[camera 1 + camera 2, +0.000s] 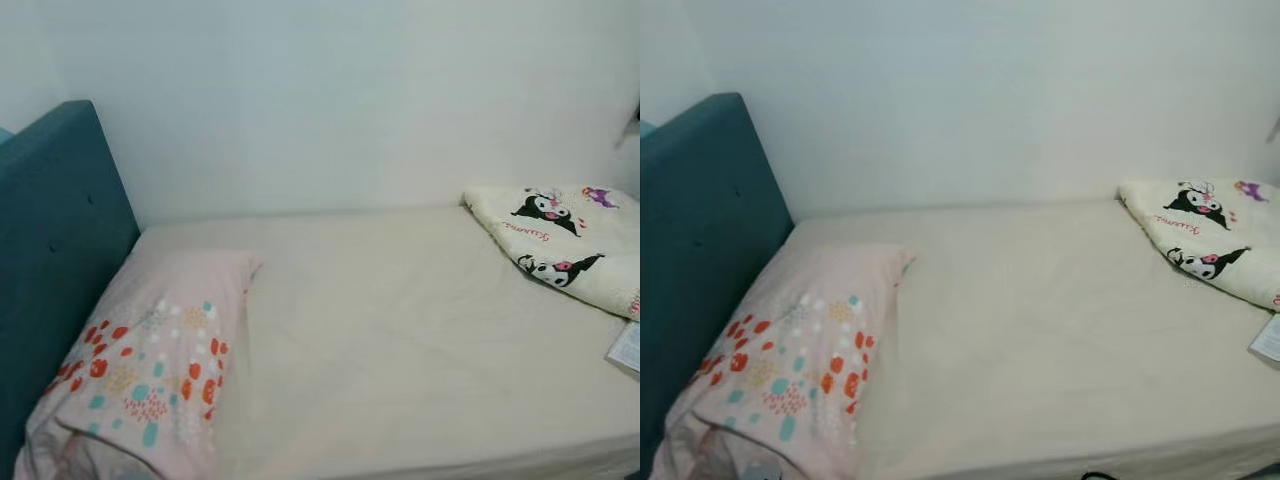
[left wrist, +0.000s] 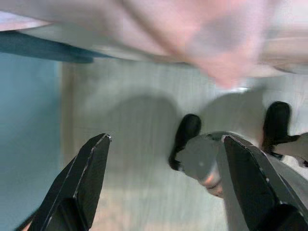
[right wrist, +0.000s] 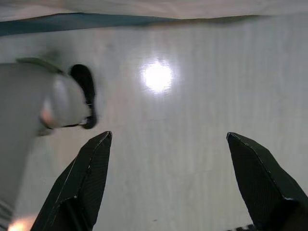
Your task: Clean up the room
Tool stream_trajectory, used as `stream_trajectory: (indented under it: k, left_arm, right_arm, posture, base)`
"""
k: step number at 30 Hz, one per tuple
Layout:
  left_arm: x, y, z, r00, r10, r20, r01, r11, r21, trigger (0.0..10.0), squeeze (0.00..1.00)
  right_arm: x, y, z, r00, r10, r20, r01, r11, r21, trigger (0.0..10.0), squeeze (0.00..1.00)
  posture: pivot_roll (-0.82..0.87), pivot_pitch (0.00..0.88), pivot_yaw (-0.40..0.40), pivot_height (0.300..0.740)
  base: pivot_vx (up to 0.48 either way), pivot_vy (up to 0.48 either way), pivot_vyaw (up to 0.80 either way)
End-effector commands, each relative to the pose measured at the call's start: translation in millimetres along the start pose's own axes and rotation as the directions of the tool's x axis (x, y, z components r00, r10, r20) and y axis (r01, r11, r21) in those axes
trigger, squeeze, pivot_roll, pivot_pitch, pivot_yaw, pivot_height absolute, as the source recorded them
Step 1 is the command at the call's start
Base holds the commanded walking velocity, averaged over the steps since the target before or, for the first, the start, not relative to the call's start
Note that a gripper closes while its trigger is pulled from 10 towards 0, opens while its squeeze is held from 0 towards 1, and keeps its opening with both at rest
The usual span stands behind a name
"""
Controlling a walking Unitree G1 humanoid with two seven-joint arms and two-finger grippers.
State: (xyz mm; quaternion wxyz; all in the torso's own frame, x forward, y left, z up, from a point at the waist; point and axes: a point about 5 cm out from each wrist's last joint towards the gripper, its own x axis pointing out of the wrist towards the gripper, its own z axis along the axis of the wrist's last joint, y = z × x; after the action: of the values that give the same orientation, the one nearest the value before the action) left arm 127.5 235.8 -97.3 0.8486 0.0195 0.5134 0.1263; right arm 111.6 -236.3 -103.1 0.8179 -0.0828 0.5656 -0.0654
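While the robot stands facing it, the bed (image 1: 400,340) spans the head views from left to right, its cream sheet smooth and largely bare, set against a white wall (image 1: 350,100) on the far side. A teal headboard (image 1: 55,250) closes the left end. At that end lies a pink pillow (image 1: 160,360) printed with red and teal dots, its near corner hanging toward the bed's near edge. At the far right rests a folded cream blanket (image 1: 560,245) with cartoon figures, and just in front of it, at the right border, the corner of a white paper (image 1: 627,347).

Judged from this arrangement, bed tidying appears mostly complete: sheet flat, blanket folded, pillow in place. Straightening the pillow and removing the paper may remain; the rest of the room cannot be assessed.

Both arms are moving beside the bed. The left gripper (image 2: 163,183) and right gripper (image 3: 168,183) point down at the pale floor (image 3: 192,120), fingers spread wide and holding nothing. The robot's black feet (image 2: 185,139) stand on the floor.
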Motion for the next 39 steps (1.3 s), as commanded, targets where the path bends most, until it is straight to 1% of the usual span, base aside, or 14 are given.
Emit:
stream_trajectory:
  k: [1, 12, 19, 24, 29, 34, 39]
  left_arm:
    - [-0.1, -6.0, -2.1, 1.000, -0.022, -0.015, 0.023, 0.999, 0.026, 10.0, 0.00]
    - [1.2, -14.7, 6.8, 0.999, -0.049, 0.003, 0.049, 0.998, 0.042, 10.0, 0.00]
    - [0.7, -15.9, 3.4, 0.998, -0.056, -0.006, 0.056, 0.997, 0.053, 10.0, 0.00]
    - [0.1, -15.4, -1.0, 0.998, -0.060, -0.020, 0.061, 0.996, 0.065, 10.0, 0.00]
    - [0.0, -14.7, -1.9, 0.998, -0.060, -0.023, 0.061, 0.996, 0.068, 10.0, 0.00]
    - [0.1, -14.7, -1.4, 0.998, -0.061, -0.023, 0.063, 0.995, 0.071, 10.0, 0.00]
    - [0.2, -15.5, -0.7, 0.998, -0.065, -0.022, 0.066, 0.995, 0.077, 10.0, 0.00]
  right_arm:
    - [0.5, -2.2, 6.9, 1.000, -0.005, 0.021, 0.005, 1.000, -0.015, 10.0, 0.00]
    - [1.3, 0.8, 18.6, 0.999, 0.010, 0.051, -0.008, 0.999, -0.045, 10.0, 0.00]
    - [1.3, 1.9, 18.5, 0.999, 0.015, 0.050, -0.012, 0.999, -0.049, 10.0, 0.00]
    - [1.2, 9.3, 14.5, 0.999, 0.026, 0.040, -0.024, 0.998, -0.053, 10.0, 0.00]
    - [1.0, 11.5, 11.9, 0.999, 0.030, 0.036, -0.028, 0.998, -0.052, 10.0, 0.00]
    - [1.0, 11.6, 11.8, 0.999, 0.029, 0.036, -0.028, 0.998, -0.052, 10.0, 0.00]
    - [1.3, 13.5, 16.1, 0.999, 0.029, 0.043, -0.027, 0.998, -0.052, 10.0, 0.00]
  posture:
    - [-0.09, 0.000, -0.042, 0.740]
    - [-0.09, 0.000, -0.046, 0.740]
    - [-0.09, 0.000, -0.042, 0.740]
    - [-0.09, 0.000, -0.038, 0.740]
    - [-0.09, 0.000, -0.035, 0.740]
    - [-0.09, 0.000, -0.034, 0.740]
    - [-0.09, 0.000, -0.034, 0.740]
  base:
    - [0.000, -0.480, 0.00]
    - [0.000, -0.480, 0.00]
    - [0.000, -0.480, 0.00]
    - [0.000, -0.480, 0.00]
    - [0.000, -0.480, 0.00]
    - [0.000, -0.480, 0.00]
    - [0.000, -0.480, 0.00]
